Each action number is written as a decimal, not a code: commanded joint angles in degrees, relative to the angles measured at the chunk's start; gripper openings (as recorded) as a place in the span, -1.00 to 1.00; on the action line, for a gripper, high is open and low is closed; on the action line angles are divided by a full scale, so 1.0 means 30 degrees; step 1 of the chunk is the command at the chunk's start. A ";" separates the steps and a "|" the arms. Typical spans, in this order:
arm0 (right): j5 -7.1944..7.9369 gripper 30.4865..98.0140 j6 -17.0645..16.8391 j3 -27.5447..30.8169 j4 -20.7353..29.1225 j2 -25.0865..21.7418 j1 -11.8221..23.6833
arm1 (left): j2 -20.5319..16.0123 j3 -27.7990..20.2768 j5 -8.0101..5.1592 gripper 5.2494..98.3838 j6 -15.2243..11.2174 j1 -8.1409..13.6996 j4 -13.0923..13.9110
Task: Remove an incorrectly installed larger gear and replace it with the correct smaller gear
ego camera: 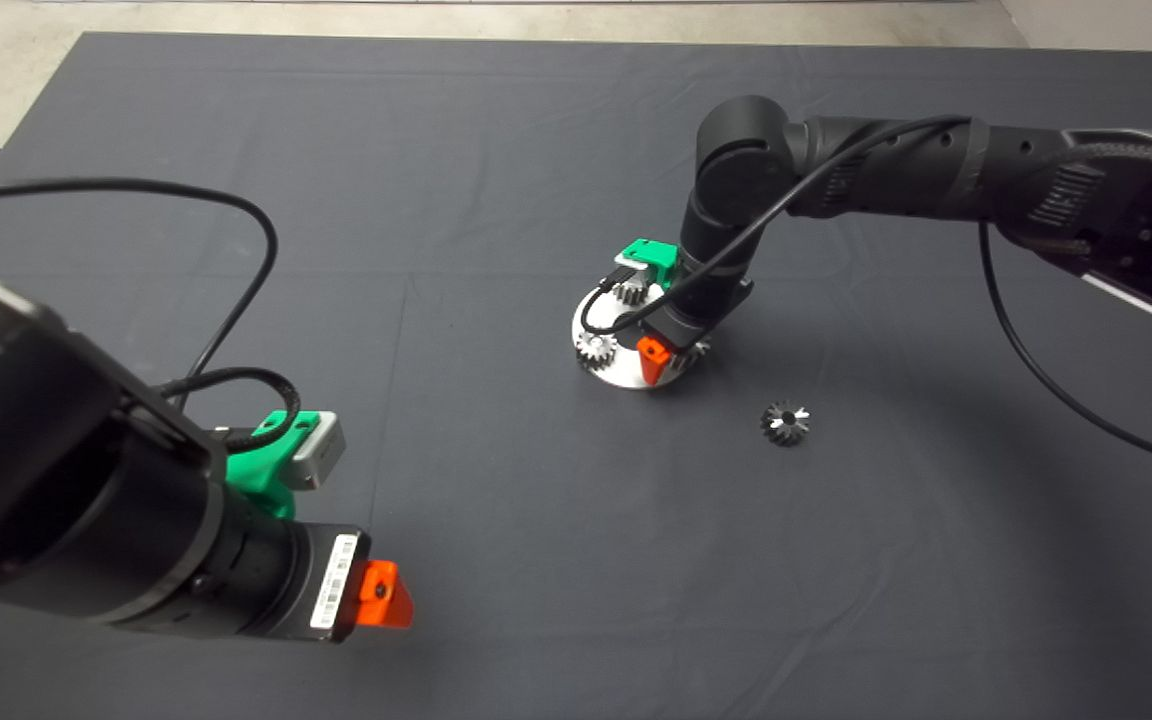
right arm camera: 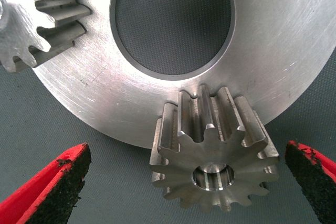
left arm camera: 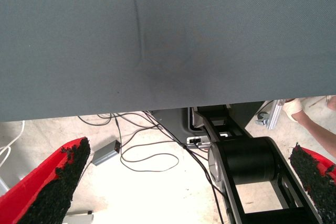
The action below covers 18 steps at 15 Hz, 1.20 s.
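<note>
Here the right gripper (right arm camera: 184, 182) has its two red fingers (right arm camera: 50, 187) spread wide, black pads facing in, one on each side of the larger gear (right arm camera: 212, 153) and clear of its teeth. Nothing is gripped yet. The gear sits on a post at the rim of the round metal plate (right arm camera: 273, 51), half overhanging the dark mat (right arm camera: 79, 129), which is probably why the fingers can straddle it from outside the plate without fouling the other parts. Its bore shows a shiny pin end rather than a dark hole.

Working outward: the plate has a large round opening in its middle, with mat showing through. A pale fine-toothed gear (right arm camera: 37, 22) stands on the plate's far side from the fingers; from above, two such small gears (ego camera: 597, 350) ride the rim, the second near the green wrist mount. The right arm (ego camera: 736, 190) reaches in from the right and drops nearly straight down over the plate, so the approach looks like a vertical pinch-and-lift.

The smaller gear (ego camera: 785, 423) lies flat on the mat, well apart from the plate towards the right arm's side, untouched. Judgement: removal step, at the pre-grasp; closing on the teeth comes next, and a tilted pull could bind the gear on its post.

The left gripper (ego camera: 381, 595) waits at the lower left, over the mat's edge, fingers (left arm camera: 58, 187) open and empty; floor cables and a person's hand (left arm camera: 294, 107) show beyond.
</note>
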<state>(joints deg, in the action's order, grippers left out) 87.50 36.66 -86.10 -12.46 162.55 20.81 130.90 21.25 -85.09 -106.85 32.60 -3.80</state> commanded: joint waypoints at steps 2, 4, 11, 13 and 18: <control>0.0363 0.99 -0.0078 0.0024 -0.0066 0.0033 0.0418 | -0.0053 -0.0379 -0.0084 1.00 0.0022 0.0209 0.0506; 0.0392 0.93 -0.0090 0.0024 -0.0066 0.0062 0.0418 | -0.0053 -0.0379 -0.0084 1.00 0.0022 0.0209 0.0506; 0.0451 0.79 -0.0090 0.0024 -0.0212 0.0033 0.0418 | -0.0036 -0.0379 -0.0084 1.00 0.0039 0.0209 0.0506; 0.0480 0.63 -0.0236 0.0054 -0.0440 0.0062 0.0418 | -0.0023 -0.0355 -0.0084 1.00 0.0051 0.0209 0.0506; 0.0715 0.47 -0.0237 0.0054 -0.1214 0.0041 0.0418 | 0.0043 -0.0379 -0.0084 1.00 0.0051 0.0209 0.0527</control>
<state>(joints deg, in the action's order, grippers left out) 87.50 36.24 -86.10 -12.87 162.55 20.81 130.93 21.25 -85.08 -106.86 32.60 -3.38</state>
